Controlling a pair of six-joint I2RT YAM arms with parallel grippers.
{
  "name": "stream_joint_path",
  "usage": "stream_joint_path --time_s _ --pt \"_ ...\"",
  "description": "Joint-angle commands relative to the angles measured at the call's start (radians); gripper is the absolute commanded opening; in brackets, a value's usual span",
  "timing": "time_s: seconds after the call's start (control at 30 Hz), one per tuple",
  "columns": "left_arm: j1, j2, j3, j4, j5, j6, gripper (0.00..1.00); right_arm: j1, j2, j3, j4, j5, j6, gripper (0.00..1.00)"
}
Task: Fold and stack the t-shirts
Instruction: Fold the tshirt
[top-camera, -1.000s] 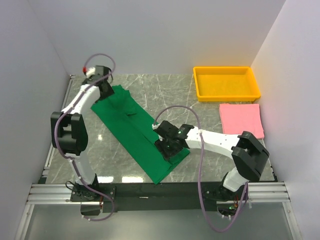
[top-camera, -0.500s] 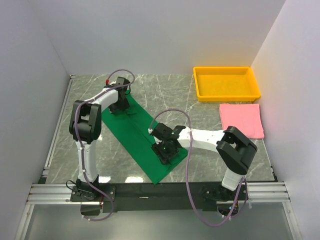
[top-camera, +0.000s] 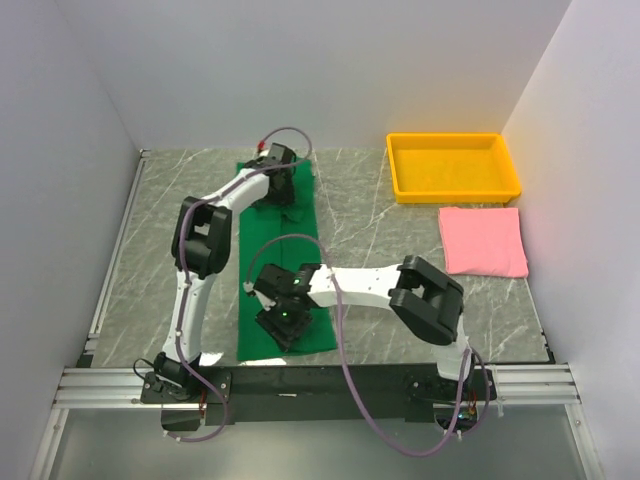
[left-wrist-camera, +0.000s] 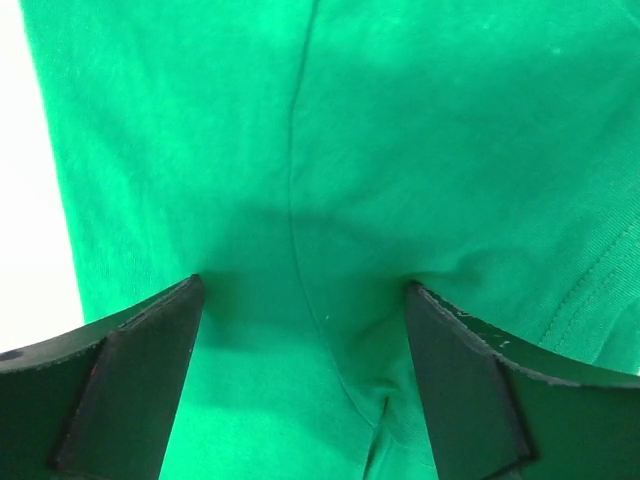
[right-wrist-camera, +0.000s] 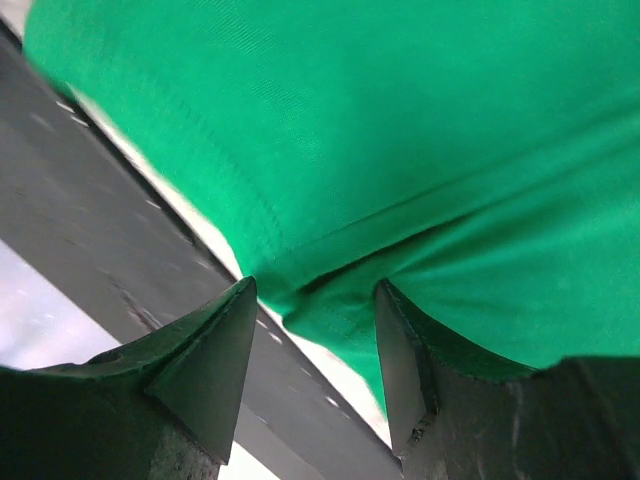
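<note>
T-shirt (green) — left gripper released over it, right gripper part open at its hem

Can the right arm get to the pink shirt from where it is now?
Probably yes: the pink shirt lies uncovered on that arm's side, though its end effector is busy at the green shirt.
</note>
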Motion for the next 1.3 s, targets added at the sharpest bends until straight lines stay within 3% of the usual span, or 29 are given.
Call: stream_joint_path --time_s 0.0,0.13,0.23,0.4,0.6,0.8,0.9,1.0,1.27 --pt "-0.073 0.074 0.034 0.043 0.079 0.09 0.89 0.037 0.062 0.068 -0.081 -0.06 0.013 0.57" --pt "-0.09 0.039 0.041 0.065 0.061 0.087 0.97 0.034 0.02 0.058 -0.064 -0.014 0.025 0.57" --pt "-0.083 -0.025 0.042 0.075 0.023 0.059 1.0 0.005 -0.104 -0.001 -0.026 0.015 0.052 0.58" --pt "-0.028 -0.141 0.056 0.063 0.048 -0.018 0.99 -0.118 -0.276 -0.139 0.026 0.084 0.091 0.58" --pt "0.026 -0.325 -0.03 0.011 0.049 -0.091 1.0 -0.32 -0.466 -0.335 0.13 0.096 0.149 0.55" --pt "0.031 -0.568 -0.322 -0.03 0.041 -0.15 0.95 -0.391 -0.517 -0.438 0.226 0.067 0.201 0.45" --pt "0.031 -0.717 -0.593 -0.021 0.055 -0.185 0.9 -0.386 -0.485 -0.446 0.279 -0.004 0.209 0.38" --pt "0.029 -0.864 -0.799 0.008 0.104 -0.208 0.88 -0.368 -0.439 -0.436 0.322 -0.051 0.22 0.37" --pt "0.025 -1.106 -1.033 -0.076 0.162 -0.252 0.88 -0.313 -0.235 -0.374 0.347 -0.176 0.218 0.37"
